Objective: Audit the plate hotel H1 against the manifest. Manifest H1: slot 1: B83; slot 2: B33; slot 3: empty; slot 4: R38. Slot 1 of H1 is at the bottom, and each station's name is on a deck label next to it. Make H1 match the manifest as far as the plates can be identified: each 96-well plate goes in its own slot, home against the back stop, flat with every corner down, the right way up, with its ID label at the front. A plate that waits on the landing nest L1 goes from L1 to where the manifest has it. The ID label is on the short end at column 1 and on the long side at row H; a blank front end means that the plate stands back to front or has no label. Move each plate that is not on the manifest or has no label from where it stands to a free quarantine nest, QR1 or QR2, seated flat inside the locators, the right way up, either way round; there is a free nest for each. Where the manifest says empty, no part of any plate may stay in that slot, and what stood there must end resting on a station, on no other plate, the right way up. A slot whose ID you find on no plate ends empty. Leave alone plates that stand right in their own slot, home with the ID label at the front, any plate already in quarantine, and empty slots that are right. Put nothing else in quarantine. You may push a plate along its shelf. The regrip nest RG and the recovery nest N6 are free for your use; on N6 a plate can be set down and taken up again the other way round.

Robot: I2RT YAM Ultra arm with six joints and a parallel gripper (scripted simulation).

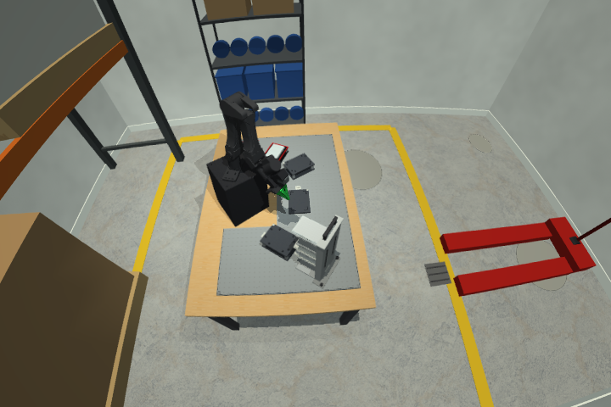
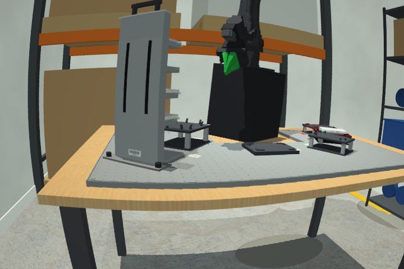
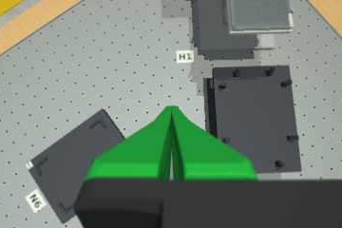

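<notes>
Gripper (image 3: 172,110) is hanging high over the deck, green fingers pressed together, carrying nothing. It is pointing toward plate hotel H1 (image 2: 142,85), which is standing at the deck's near end by the H1 label (image 3: 184,56). Wrist view is showing a pale welled plate (image 3: 259,14) on the hotel's top level, partly cut off by the frame edge. Regrip nest (image 3: 253,116) is sitting bare just in front of the hotel; N6 nest (image 3: 66,163) is lying flat to the side, also bare. One white plate (image 2: 331,129) is resting on a red-edged nest at the far end.

Handling, by judgement: plates prob. light, rigid plastic, smooth-sided, so liable to slip or tip if pinched off-centre. Best taken across the short width, mid-length, kept level.

Hard to make out: no plate ID labels are reading in any view. Exterior view is showing only the hotel's back panel, so slot contents below the top are not visible. Which far nest is L1 or QR, cannot tell.
</notes>
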